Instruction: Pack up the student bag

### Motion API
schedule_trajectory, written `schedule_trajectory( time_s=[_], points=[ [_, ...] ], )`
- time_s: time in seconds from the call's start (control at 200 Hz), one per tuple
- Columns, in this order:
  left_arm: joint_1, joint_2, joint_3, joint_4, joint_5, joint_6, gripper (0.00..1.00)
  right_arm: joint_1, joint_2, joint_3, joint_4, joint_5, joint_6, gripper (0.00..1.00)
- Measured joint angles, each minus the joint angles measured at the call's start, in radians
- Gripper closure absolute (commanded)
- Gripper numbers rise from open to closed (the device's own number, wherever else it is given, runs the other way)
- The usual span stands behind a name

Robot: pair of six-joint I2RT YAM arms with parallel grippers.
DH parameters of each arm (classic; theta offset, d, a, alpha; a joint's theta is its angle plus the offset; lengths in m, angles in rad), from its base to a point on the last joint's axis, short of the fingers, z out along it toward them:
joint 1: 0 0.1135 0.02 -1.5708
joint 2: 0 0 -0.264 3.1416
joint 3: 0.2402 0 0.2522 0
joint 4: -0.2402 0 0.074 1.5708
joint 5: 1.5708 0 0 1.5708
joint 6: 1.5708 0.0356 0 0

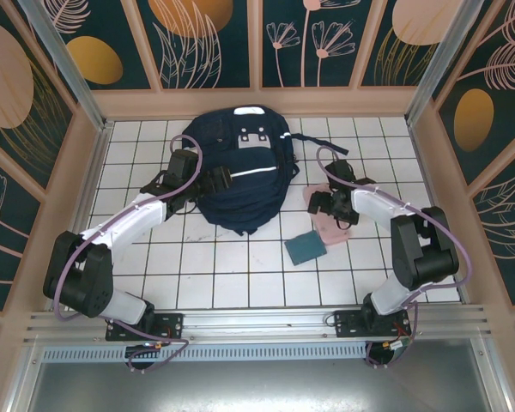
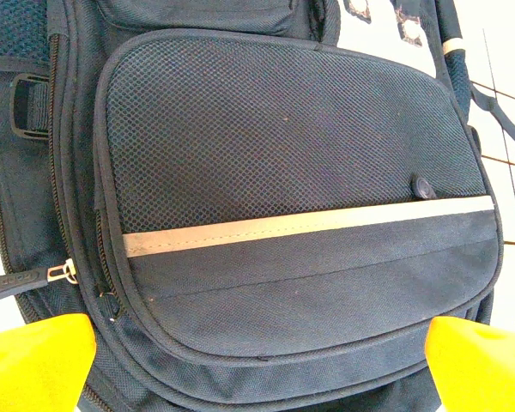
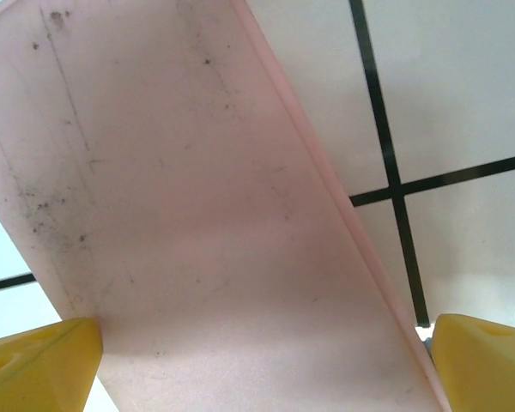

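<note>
Left tool [image 2: 257, 360], jaws wide — student bag [image 2: 300, 215] lies just ahead.

White tiled tabletop [image 1: 232, 275], teal floral wall panels [image 1: 215, 51], pale wooden framing [image 1: 257, 101]

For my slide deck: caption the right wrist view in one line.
Open right gripper poised over a speckled pink board lying on the white tiled table.
</note>
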Motion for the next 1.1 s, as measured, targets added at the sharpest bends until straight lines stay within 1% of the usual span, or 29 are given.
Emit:
schedule_trajectory(
  time_s=[0.165,0.305,0.445,0.675,0.79,0.85,0.92,0.995,1.095],
  points=[
    [0.0,0.006,0.0,0.0,0.0,0.0,0.01,0.076,0.014,0.052,-0.062,0.085,-0.019,0.01],
    [0.0,0.008,0.0,0.0,0.0,0.0,0.02,0.078,0.071,0.121,-0.063,0.137,-0.018,0.01],
    [0.0,0.008,0.0,-0.001,-0.001,0.0,0.01,0.026,0.101,0.135,-0.054,0.138,-0.013,0.01],
    [0.0,0.008,0.0,-0.001,-0.001,0.001,0.01,-0.081,0.15,0.169,-0.017,0.086,0.009,0.04],
    [0.0,0.008,0.0,-0.001,0.0,0.001,0.01,-0.156,0.176,0.194,0.006,0.079,0.044,0.06],
    [0.0,0.008,0.0,-0.001,0.0,0.001,0.01,-0.199,0.183,0.204,0.009,0.08,0.062,0.05],
    [0.0,0.008,-0.002,0.0,0.0,0.001,0.01,-0.239,0.182,0.208,0.002,0.09,0.072,0.01],
    [0.0,0.006,-0.009,0.0,0.0,0.001,0.01,-0.248,0.169,0.206,-0.013,0.091,0.065,0.01],
    [0.0,-0.002,-0.024,0.0,0.0,0.001,0.02,-0.208,0.094,0.174,-0.026,0.076,0.028,0.01]
  ],
)
